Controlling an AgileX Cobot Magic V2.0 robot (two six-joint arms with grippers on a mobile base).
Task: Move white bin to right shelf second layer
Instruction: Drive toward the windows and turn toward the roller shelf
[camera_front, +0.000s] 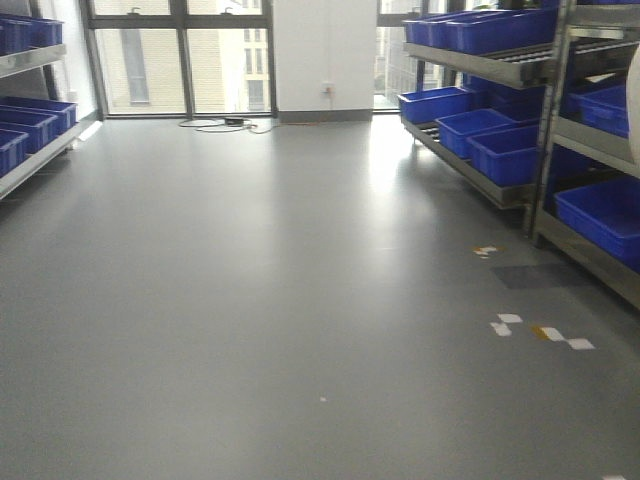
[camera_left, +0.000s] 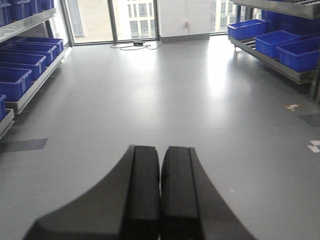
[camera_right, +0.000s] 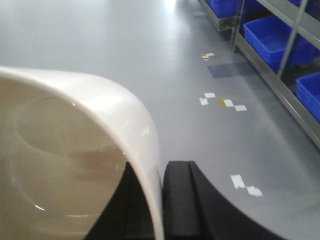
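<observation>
carry phase: right end effector (camera_right: 161, 200) pinches the white bin (camera_right: 75, 150) rim, left end effector (camera_left: 161, 190) closed and empty; placement on the right shelf (camera_front: 595, 140), frame right, not yet done.

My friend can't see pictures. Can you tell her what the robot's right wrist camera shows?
The right gripper pinches the wall of the white bin, which fills the lower left of the picture and looks empty as far as its inside shows. Beyond it lies a grey floor with small pieces of tape, and blue crates sit on a steel rack at the right edge.
</observation>
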